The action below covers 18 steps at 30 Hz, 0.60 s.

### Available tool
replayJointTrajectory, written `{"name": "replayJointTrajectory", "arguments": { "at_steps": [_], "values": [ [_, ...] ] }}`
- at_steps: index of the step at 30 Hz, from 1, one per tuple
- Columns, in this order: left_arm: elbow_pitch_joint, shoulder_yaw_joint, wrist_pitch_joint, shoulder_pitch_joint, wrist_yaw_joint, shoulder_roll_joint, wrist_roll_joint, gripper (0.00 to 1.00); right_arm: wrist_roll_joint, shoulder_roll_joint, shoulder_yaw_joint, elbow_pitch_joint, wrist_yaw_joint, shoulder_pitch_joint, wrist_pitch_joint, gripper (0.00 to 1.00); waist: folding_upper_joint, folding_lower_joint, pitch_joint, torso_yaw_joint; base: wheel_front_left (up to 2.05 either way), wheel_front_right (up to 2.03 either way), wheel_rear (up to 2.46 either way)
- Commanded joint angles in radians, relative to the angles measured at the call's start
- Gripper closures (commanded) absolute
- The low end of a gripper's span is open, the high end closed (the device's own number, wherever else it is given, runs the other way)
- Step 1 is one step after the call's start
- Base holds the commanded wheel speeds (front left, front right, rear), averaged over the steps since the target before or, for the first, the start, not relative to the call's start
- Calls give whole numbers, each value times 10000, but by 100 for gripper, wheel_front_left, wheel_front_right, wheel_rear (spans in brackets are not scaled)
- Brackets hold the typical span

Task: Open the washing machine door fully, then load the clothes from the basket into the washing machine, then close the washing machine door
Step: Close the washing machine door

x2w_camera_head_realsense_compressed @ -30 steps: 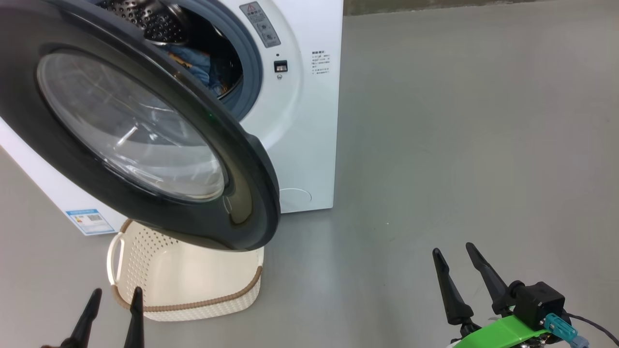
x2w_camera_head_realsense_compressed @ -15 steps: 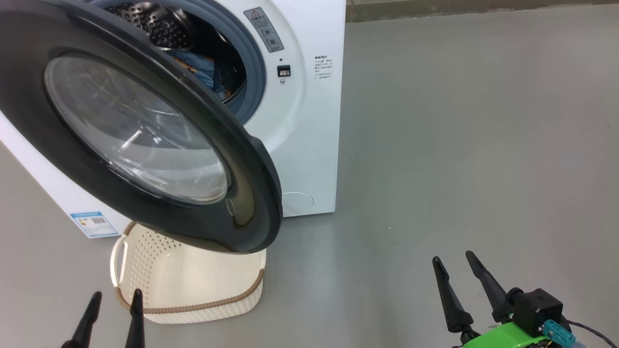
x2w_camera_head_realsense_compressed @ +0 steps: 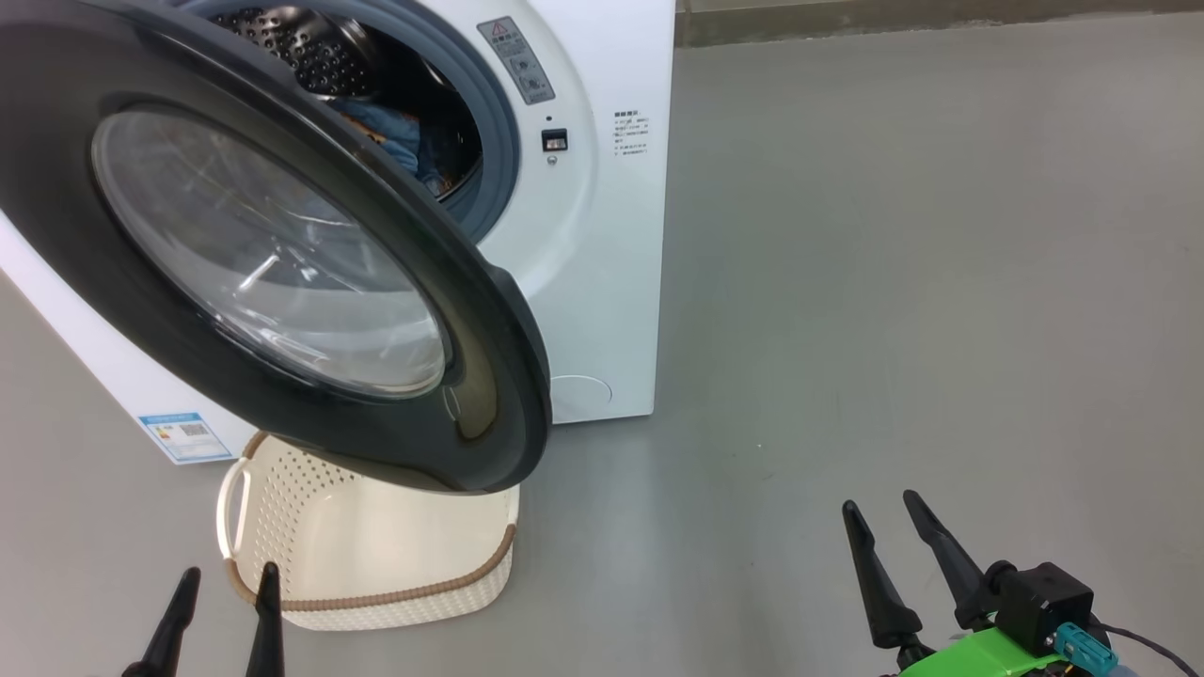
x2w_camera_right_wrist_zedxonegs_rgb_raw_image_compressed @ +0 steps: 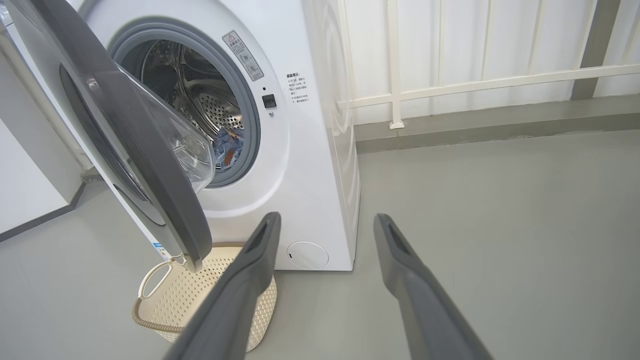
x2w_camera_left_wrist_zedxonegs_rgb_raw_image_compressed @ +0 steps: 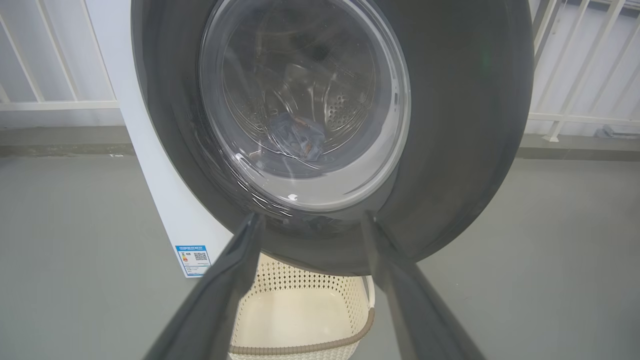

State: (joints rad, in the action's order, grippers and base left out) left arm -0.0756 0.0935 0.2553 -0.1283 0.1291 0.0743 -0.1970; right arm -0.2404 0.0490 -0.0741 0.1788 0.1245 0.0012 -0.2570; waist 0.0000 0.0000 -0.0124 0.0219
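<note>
Grey floor (x2w_camera_head_realsense_compressed: 847, 282) before white washing machine (x2w_camera_head_realsense_compressed: 602, 235); washing machine door (x2w_camera_head_realsense_compressed: 273, 254) swung partly open above the basket (x2w_camera_head_realsense_compressed: 404, 611), emptied, with the clothes (x2w_camera_head_realsense_compressed: 400, 141) lying inside the drum. Both released, grasping nothing: left hand (x2w_camera_head_realsense_compressed: 230, 570) and right hand (x2w_camera_head_realsense_compressed: 879, 500), low, well apart from the door. Since a second ago, only a slight camera shift — loading judged done, closing next.
</note>
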Motion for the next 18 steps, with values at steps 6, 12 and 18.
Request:
{"name": "replayJointTrajectory", "arguments": {
  "at_steps": [6,12,18],
  "values": [
    [280,432,64,181,15,2,67,0,-112,12,-66,-480,62,-221,-48,100,0,0,-34,-19,0,0,0],
    [244,463,64,237,15,-37,21,0,-332,12,-37,-1836,62,-550,-48,100,0,0,-120,-28,0,0,0],
    [256,418,64,300,15,-68,-54,0,-529,12,-831,-3632,62,-1150,-48,100,0,0,-269,-33,0,0,0]
  ]
}}
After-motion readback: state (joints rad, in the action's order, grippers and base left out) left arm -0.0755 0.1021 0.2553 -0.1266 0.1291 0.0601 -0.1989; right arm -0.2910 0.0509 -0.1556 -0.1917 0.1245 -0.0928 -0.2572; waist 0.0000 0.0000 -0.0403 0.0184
